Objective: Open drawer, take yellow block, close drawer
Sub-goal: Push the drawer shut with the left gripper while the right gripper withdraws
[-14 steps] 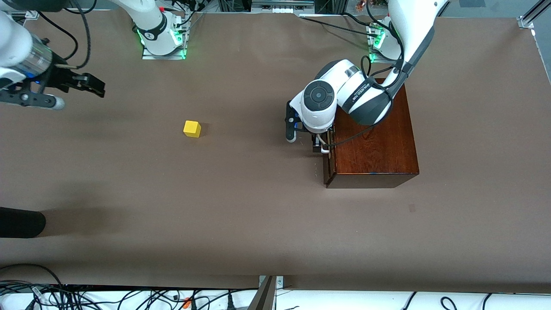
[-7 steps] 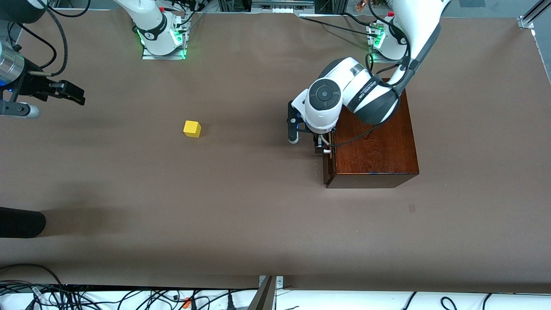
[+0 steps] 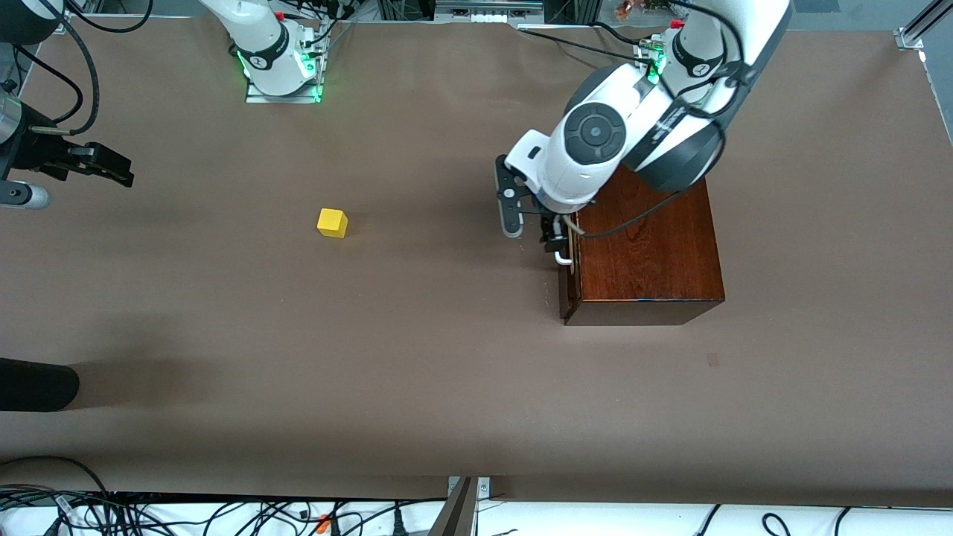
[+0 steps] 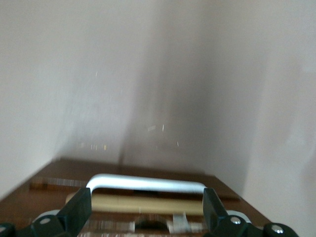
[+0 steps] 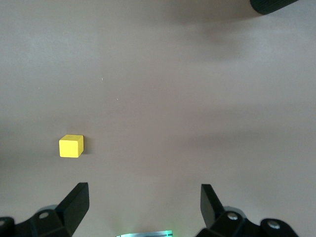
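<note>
The yellow block (image 3: 332, 222) (image 5: 71, 146) lies alone on the brown table, well away from the dark wooden box (image 3: 655, 253) and toward the right arm's end. The drawer (image 3: 567, 286) sits pushed into the box, its white handle (image 3: 563, 257) (image 4: 148, 183) facing the block. My left gripper (image 3: 555, 240) (image 4: 144, 196) is above the handle and open, with the bar below its fingers. My right gripper (image 3: 112, 168) (image 5: 143, 187) hangs open and empty over the table at the right arm's end, away from the block.
A black rounded object (image 3: 37, 383) (image 5: 274, 5) lies at the table's edge at the right arm's end, nearer the camera than the block. Cables (image 3: 223, 514) run along the near edge. Both arm bases (image 3: 279, 67) stand at the back.
My left arm's wrist and elbow have swung up and toward its base while the gripper has risen from the handle. My right gripper has drawn back toward the right arm's end. Block and box have not moved.
</note>
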You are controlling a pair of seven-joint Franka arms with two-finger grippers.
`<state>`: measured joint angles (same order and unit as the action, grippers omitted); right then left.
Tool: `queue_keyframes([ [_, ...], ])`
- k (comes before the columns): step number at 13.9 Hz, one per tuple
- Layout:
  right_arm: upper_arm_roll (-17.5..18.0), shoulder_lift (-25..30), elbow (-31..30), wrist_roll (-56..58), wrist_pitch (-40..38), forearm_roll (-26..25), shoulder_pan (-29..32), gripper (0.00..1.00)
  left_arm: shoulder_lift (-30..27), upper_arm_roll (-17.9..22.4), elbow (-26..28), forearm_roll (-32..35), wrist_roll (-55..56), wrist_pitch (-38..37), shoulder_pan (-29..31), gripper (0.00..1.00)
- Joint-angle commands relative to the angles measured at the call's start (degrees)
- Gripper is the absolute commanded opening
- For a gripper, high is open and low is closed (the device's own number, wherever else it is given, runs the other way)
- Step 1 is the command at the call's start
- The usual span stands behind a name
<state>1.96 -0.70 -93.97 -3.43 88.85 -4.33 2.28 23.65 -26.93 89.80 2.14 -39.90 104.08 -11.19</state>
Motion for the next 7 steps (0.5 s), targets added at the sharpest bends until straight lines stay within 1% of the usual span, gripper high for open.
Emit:
queue_keyframes([
  [1,1.21,0.44,1.42,0.0,-0.95,0.29,1.42,1.0,-3.69,-0.49,-1.81,-1.79,5.42,-8.69,4.14,1.0],
  [3,1.29,0.52,1.6,-0.09,-0.69,0.99,1.42,1.0,-5.98,-0.14,-4.27,-1.44,10.69,-15.11,7.04,1.0],
  [5,1.21,0.44,1.6,-0.09,-0.69,3.1,1.42,1.0,-6.86,0.3,-7.17,-0.83,16.5,-21.09,10.2,1.0],
  [7,1.38,0.52,1.6,-0.35,-0.69,3.1,1.42,1.0,-6.87,0.39,-11.03,-0.65,18.1,-26.89,14.85,1.0],
])
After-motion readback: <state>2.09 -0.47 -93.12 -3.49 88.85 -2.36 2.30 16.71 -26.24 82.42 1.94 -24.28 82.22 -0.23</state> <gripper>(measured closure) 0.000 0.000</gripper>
